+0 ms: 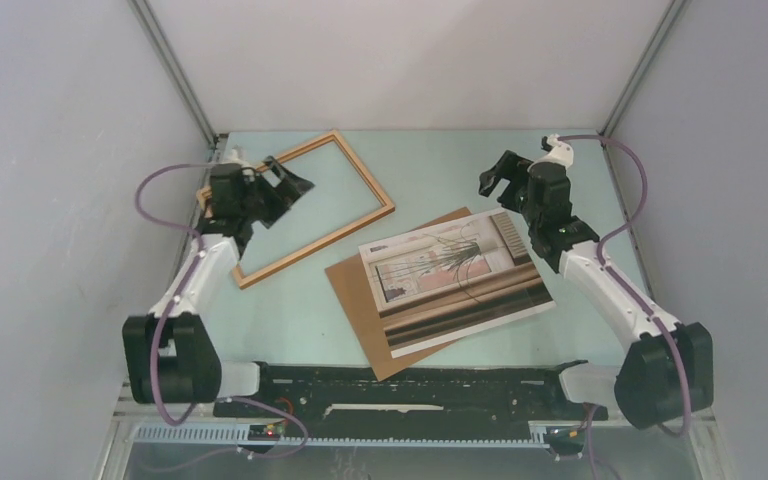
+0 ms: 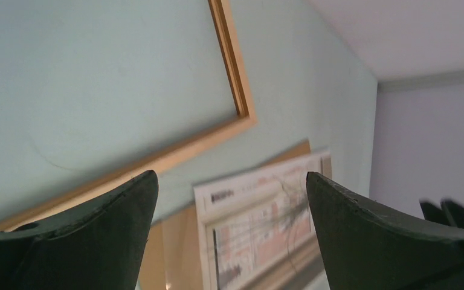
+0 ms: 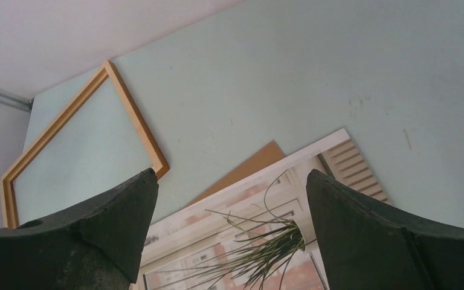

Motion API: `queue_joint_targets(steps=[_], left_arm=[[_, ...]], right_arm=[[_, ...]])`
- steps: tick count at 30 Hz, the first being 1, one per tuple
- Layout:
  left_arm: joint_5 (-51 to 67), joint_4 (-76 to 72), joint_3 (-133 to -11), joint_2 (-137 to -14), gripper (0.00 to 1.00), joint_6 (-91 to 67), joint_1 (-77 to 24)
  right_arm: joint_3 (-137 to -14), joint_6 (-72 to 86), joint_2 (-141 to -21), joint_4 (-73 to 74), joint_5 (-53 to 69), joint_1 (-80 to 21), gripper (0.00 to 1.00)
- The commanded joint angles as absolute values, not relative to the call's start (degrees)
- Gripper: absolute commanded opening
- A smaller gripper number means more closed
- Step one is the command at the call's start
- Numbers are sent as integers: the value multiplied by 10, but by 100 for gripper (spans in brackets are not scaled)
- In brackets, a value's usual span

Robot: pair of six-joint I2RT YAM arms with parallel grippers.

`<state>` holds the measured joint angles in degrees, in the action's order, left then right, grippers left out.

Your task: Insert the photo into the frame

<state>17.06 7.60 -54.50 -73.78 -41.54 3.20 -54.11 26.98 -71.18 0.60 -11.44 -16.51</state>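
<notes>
The photo (image 1: 455,280), a white-bordered print of a spindly plant, lies flat at the table's middle on a brown backing board (image 1: 355,300). The frame (image 1: 318,247), thin light wood, lies empty at the back left. My left gripper (image 1: 290,183) hovers open over the frame's left part, holding nothing. My right gripper (image 1: 495,182) hovers open beyond the photo's far right corner, also holding nothing. Between the open fingers in the left wrist view I see the frame's corner (image 2: 244,115) and the photo (image 2: 260,208). The right wrist view shows the photo (image 3: 248,208) below the frame (image 3: 136,121).
The backing board (image 3: 251,164) sticks out past the photo on its left and near sides. Grey walls close in the table on the left, right and back. The arms' black base rail (image 1: 410,385) runs along the near edge.
</notes>
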Motion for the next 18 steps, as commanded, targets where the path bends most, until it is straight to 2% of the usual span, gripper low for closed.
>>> queue_joint_targets(steps=[1,9,18], left_arm=[[227,71,-574,-786,100,-439,-48],[219,64,-544,-874,97,-477,-81],[183,65,-515,-920,98,-496,-91]], right_arm=[[-566,318,-745,-9,7,-126,100],[-592,363,-840,-15,213,-52,100],[-668,314,-945,79,259,-50,100]])
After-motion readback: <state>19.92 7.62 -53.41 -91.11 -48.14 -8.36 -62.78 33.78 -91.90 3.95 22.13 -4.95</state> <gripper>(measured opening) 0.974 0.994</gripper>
